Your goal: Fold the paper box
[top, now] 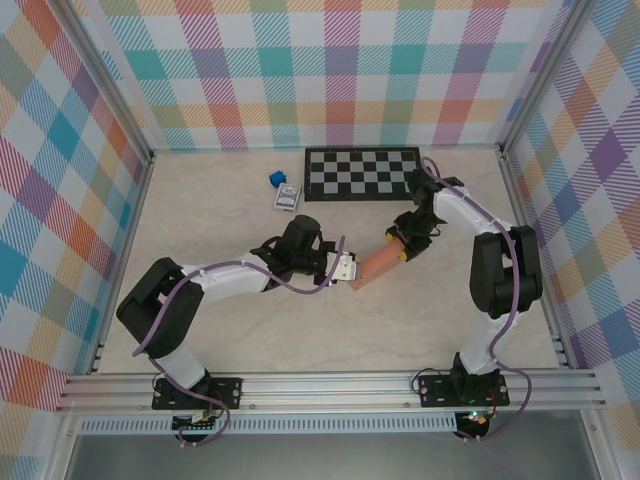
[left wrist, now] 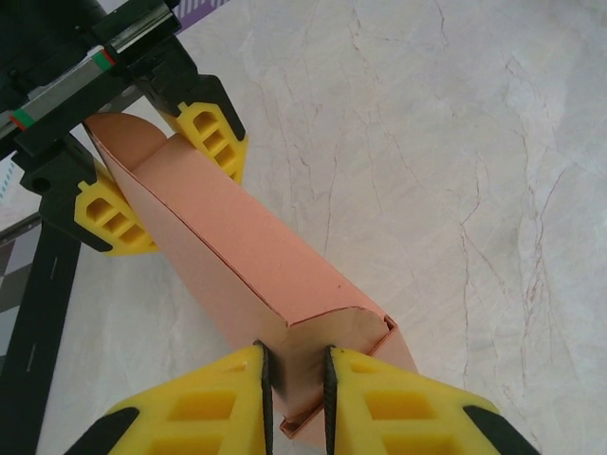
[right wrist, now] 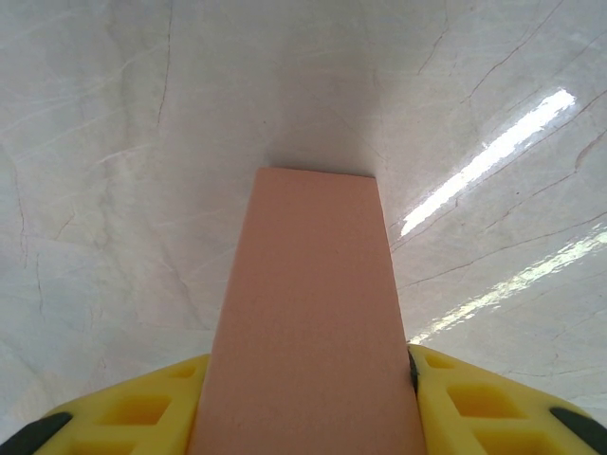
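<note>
The pale marbled counter (top: 250, 330) carries a checkerboard mat (top: 362, 173) at its far edge. Near the counter's middle, the paper box (top: 378, 267) stretches slantwise between both arms. The right end effector (top: 402, 245) clasps its far end across the width. The left end effector (top: 348, 271), jaws narrow, is part open at the near end flap. A card pack (top: 287, 198) and a blue cube (top: 275, 179) sit just left of the mat.
</note>
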Robot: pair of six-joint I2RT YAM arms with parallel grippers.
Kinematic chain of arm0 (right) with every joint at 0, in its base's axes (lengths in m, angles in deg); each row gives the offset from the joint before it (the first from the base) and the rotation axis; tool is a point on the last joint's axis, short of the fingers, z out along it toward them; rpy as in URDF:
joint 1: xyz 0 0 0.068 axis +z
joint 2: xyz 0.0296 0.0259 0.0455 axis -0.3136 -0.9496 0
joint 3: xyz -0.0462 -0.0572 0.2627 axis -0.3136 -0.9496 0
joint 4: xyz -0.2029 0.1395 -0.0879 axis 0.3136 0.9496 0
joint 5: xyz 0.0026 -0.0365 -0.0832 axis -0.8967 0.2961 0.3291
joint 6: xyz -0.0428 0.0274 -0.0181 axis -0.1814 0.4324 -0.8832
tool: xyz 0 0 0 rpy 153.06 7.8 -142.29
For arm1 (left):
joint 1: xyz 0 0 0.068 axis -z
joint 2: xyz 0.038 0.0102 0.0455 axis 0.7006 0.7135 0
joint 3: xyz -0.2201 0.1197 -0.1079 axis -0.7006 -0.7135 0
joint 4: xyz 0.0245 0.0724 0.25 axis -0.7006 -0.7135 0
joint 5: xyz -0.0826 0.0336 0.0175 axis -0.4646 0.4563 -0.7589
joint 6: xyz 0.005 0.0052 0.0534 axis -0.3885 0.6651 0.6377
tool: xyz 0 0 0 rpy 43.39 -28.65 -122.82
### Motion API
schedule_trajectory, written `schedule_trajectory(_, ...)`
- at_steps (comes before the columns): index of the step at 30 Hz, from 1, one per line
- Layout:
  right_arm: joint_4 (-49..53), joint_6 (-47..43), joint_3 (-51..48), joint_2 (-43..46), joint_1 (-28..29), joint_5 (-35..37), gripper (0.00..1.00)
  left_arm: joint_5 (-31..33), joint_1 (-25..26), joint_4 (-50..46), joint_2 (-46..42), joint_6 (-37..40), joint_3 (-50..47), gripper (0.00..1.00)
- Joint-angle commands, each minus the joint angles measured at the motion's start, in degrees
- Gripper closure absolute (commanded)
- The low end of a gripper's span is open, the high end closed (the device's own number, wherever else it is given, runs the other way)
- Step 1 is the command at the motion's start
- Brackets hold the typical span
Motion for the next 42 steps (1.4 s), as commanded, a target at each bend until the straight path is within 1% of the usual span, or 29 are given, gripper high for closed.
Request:
schedule_trajectory(1, -4.55, 5.02, -1.76, -1.03, 0.63, -0.95, 0.73, -0.59, 4.58, -9.37, 2.15, 6.07, -0.89, 0.8)
schedule_trajectory(5, -6.08, 4.44, -2.67, -0.73, 0.58, -0.94, 0.73, 1.93, 5.42, -10.25, 3.25, 8.48, -1.24, 0.8)
schedule_trajectory(7, -7.03, 3.85, -2.97, -0.55, 0.55, -1.12, 0.73, 2.62, 5.49, -10.47, 3.75, 8.53, -1.13, 0.8)
schedule_trajectory(11, -7.77, 1.14, -1.8, 0.3, 0.17, -1.06, 0.66, 3.57, 5.51, -11.48, 4.81, 9.02, -0.71, 0.81)
schedule_trajectory(13, -7.04, -0.69, -0.61, 0.5, -0.77, -2.32, 0.62, 4.05, 5.47, -10.88, 5.34, 8.28, -0.72, 0.82)
schedule_trajectory(15, -5.66, -1.4, 0.19, 0.84, -1.62, -2.9, 0.6, 4.29, 5.5, -10.17, 5.83, 7.27, -0.66, 0.83)
schedule_trajectory(18, -6.26, -2.18, -0.45, 2.04, -2.76, -4.21, 0.56, 4.4, 5.46, -10.41, 6.7, 6.61, -0.29, 0.83)
schedule_trajectory(20, -6.67, -3.04, -0.68, 2.56, -3.34, -5.39, 0.54, 4.49, 5.3, -9.96, 7.1, 4.86, -0.03, 0.84)
schedule_trajectory(26, -7.31, -6.29, -0.59, 3.58, -4.72, -8.57, 0.46, 3.16, 3.94, -9.15, 8.15, 1.72, 0.36, 0.84)
schedule_trajectory(30, -7.99, -7.36, -1.72, 4.95, -6.9, -10.31, 0.41, 0.73, 2.07, -9.13, 8.67, -0.91, 1.51, 0.86)
schedule_trajectory(33, -7.89, -8.66, -1.44, 4.84, -8.02, -10.97, 0.41, -0.61, 0.77, -9.21, 9.13, -1.8, 2.18, 0.86)
schedule_trajectory(42, -9.2, -9.59, 0.02, 3.16, -7.98, -12.72, 0.42, -3.86, -3.01, -7.81, 8.6, -5.57, 2.05, 0.87)
